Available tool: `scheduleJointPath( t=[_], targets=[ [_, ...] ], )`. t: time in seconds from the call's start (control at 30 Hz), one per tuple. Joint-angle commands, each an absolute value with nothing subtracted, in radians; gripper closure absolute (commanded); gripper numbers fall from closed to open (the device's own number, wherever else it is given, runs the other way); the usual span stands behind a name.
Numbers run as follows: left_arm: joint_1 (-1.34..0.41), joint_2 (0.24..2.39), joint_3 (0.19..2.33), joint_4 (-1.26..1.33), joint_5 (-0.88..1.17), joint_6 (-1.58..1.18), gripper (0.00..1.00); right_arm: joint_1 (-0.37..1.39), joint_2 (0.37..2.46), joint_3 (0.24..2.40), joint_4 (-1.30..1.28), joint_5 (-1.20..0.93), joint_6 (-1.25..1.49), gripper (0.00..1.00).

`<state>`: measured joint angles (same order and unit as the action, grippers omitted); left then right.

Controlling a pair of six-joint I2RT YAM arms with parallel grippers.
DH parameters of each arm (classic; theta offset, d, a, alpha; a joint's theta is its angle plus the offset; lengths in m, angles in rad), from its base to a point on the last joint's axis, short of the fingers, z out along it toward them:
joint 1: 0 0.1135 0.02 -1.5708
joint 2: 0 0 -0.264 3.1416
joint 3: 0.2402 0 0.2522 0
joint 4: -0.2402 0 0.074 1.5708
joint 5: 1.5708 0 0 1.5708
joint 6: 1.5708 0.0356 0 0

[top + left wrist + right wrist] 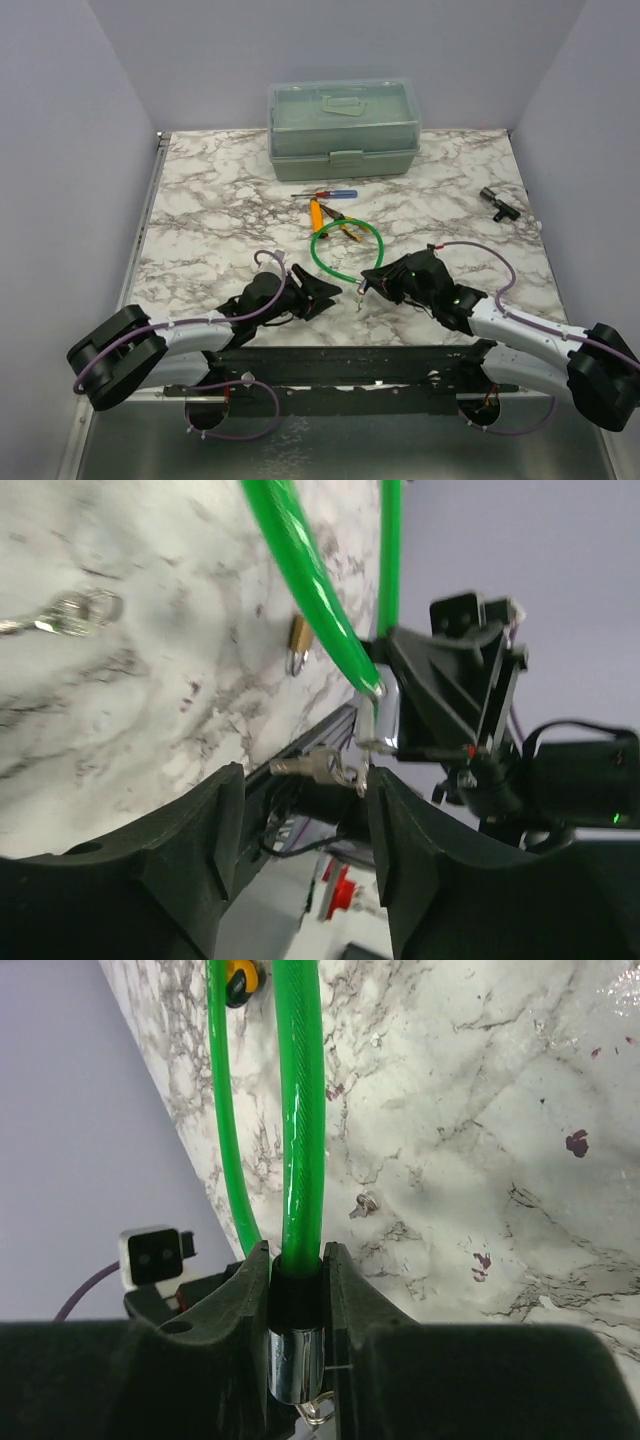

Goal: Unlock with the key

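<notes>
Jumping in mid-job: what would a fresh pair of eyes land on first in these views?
The bright green plastic-coated cable lock, looped mid-table, stands out first; the right gripper is clamped on it just above its chrome barrel. The left gripper is open at that barrel's end, with small silver-grey metal keys dangling just beyond its fingertips. A pale green translucent plastic toolbox sits at the table's far edge.

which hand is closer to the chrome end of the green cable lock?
Right. The right hand is clamped on the chrome end. The left hand is open just short of it, with the key at that end just beyond its fingertips.
</notes>
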<state>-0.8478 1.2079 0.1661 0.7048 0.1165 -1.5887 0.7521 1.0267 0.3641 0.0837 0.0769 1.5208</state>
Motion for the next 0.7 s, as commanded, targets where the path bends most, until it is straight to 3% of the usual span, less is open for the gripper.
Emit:
scheduleJointPath(
  t=[0.0,0.37,0.67],
  targets=[
    [-0.922,1.107,0.278,0.481,0.082,-1.366,0.45,0.758,1.029,0.436,0.008,0.177,1.502,1.00],
    [-0.947,1.137,0.348,0.447,0.057,-1.155,0.59,0.757,1.067,0.504,-0.063,0.155,1.503,1.00],
    [-0.948,1.172,0.354,0.562,0.088,-1.096,0.60,0.758,1.059,0.500,-0.060,0.141,1.505,1.00]
  ],
)
